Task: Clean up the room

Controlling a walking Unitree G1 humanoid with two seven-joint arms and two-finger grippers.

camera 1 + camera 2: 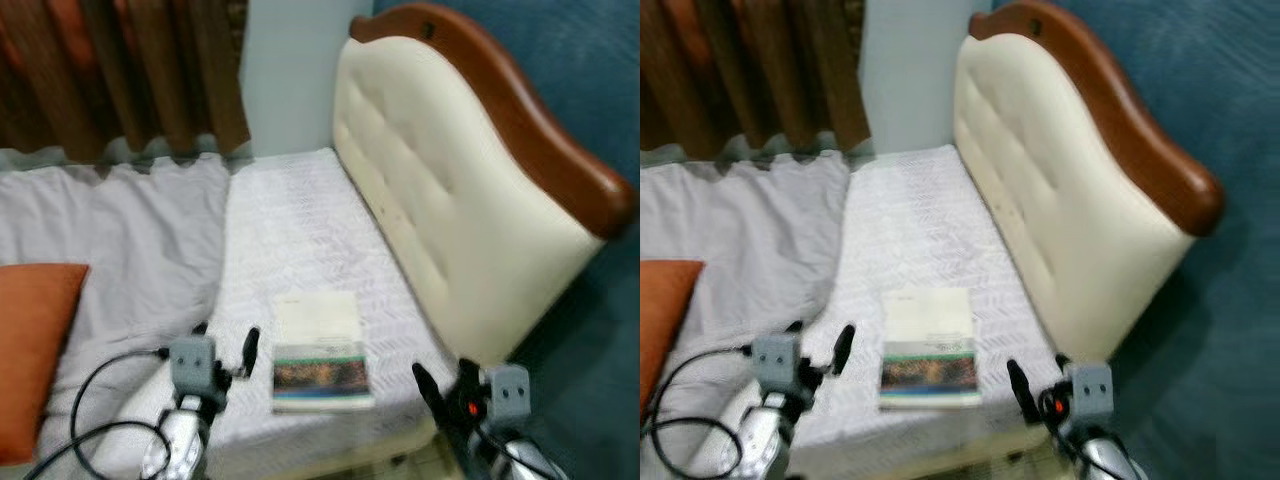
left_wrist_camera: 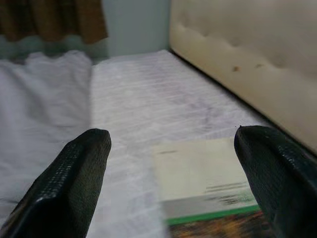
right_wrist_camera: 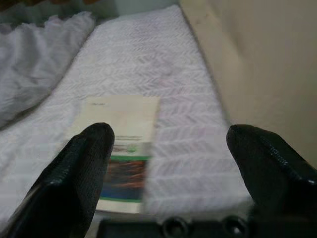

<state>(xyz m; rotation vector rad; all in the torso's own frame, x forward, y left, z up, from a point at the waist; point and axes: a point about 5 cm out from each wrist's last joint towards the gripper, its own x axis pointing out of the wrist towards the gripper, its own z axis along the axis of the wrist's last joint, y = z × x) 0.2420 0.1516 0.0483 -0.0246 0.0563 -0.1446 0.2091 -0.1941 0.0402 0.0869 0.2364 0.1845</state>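
Grippers first: the left gripper (image 1: 224, 345) and the right gripper (image 1: 445, 385) both hang with fingers spread apart and nothing between them, at the near edge of the bed (image 1: 290, 230). Between them, nearer the left one, lies the book (image 1: 320, 350), flat on the white mattress cover. This looks like the approach step; next, one gripper must reach in and close on the book's edge. Its cover is cream at the far half, with a green stripe and a dark picture at the near end.
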